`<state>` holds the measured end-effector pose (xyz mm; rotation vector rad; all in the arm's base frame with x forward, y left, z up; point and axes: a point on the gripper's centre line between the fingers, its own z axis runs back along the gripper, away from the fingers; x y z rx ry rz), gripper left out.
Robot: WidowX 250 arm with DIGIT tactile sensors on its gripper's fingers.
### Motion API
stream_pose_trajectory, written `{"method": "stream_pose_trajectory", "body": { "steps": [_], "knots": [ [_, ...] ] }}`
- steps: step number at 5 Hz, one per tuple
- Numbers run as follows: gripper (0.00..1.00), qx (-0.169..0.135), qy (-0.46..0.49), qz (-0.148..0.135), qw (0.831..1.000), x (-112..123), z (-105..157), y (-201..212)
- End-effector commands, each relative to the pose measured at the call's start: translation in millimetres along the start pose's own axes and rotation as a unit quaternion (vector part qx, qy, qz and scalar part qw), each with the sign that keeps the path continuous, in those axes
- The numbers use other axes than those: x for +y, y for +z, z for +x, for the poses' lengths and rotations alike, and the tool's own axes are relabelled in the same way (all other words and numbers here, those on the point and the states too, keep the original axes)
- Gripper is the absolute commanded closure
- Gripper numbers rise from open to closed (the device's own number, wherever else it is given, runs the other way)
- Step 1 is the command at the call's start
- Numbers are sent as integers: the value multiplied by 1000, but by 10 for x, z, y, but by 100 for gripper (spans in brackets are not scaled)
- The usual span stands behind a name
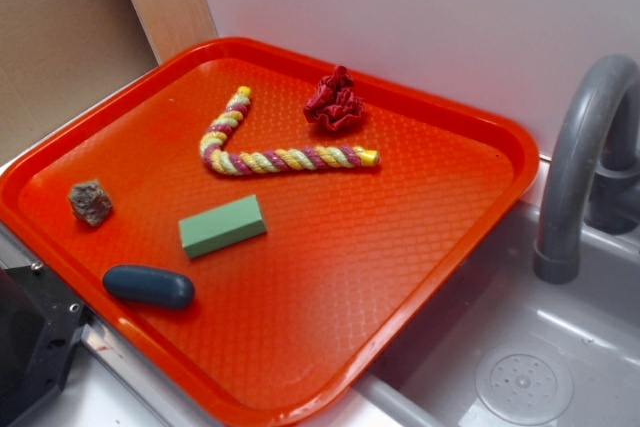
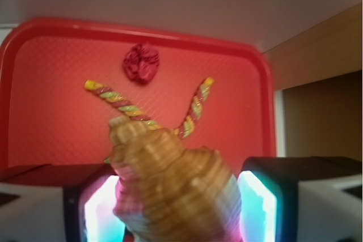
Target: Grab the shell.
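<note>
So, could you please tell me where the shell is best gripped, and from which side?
Across its wide ridged body, one pad on each flank, as the pads hold the shell now. The whorls there are broadest; the narrow end pointing toward the tray would likely slip.

Setting: a toy kitchen sink unit. Indicators: grey plastic faucet, grey basin with drain, and an orange tray beside the basin's left edge.

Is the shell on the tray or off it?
Off it: the shell sits between the pincer pads, above the tray.
</note>
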<state>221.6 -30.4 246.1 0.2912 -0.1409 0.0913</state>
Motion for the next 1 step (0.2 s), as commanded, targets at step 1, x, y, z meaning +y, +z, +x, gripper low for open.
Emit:
{"method": "stream_pose_trajectory", "body": {
  "steps": [1],
  "knots": [
    [100,-46,60,-7,997,72,-149,267]
  ]
}}
